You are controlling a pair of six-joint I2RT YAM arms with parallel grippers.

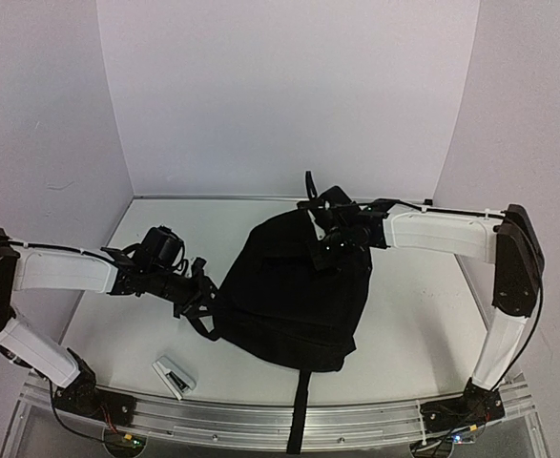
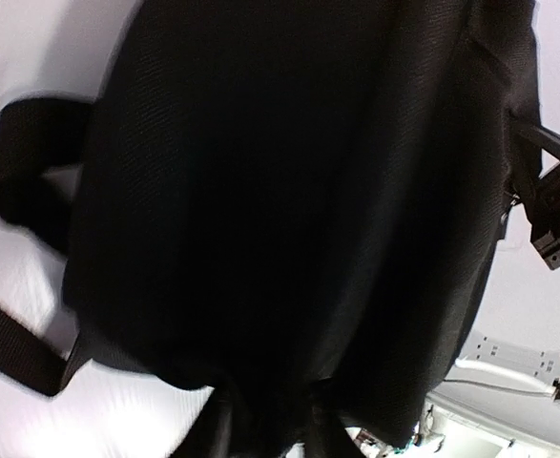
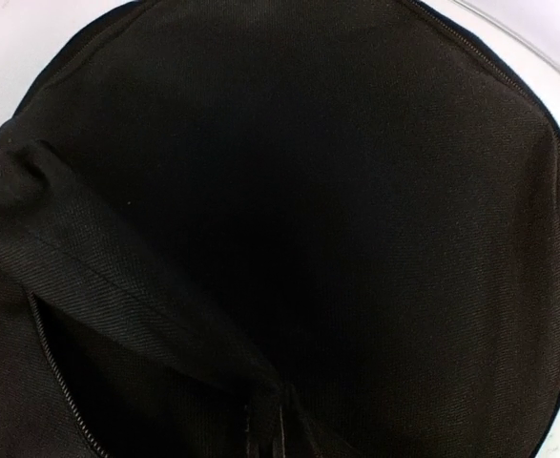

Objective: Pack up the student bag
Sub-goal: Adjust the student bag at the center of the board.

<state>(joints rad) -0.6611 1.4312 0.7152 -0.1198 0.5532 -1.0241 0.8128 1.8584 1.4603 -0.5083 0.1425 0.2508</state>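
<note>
The white table [image 1: 413, 315] fills the floor of the top view, walled in by pale panels on three sides. The student bag [image 1: 289, 296] lies flat near the middle of it, a broad black shape with its rounded end toward the far wall and its wider end toward the arms' bases.

The left arm [image 1: 65, 270] reaches in from the left and the right arm [image 1: 442, 232] from the right, both stretched low over the table.

The left gripper [image 1: 203, 294] meets the bag's left edge. In the left wrist view the bag's fabric [image 2: 280, 191] covers nearly everything, and its lower edge gathers down between the left gripper's jaws, which pinch it. The right gripper [image 1: 325, 250] sits on the far, upper part of the bag. In the right wrist view a raised fold of black cloth [image 3: 117, 277] runs from the upper left down into that gripper's jaws, which are pressed together on it. Dark fingers on dark cloth make the exact contact hard to read in both wrist views.

A webbing strap [image 1: 299, 420] trails from the bag's near end across the table's front rail. A padded strap loop [image 2: 22, 162] pokes out beside the bag in the left wrist view.

A small white and grey object [image 1: 175, 375] lies on the table near the front left, apart from the bag.

A zipper line [image 3: 60, 382] runs along the fold's lower left side.
</note>
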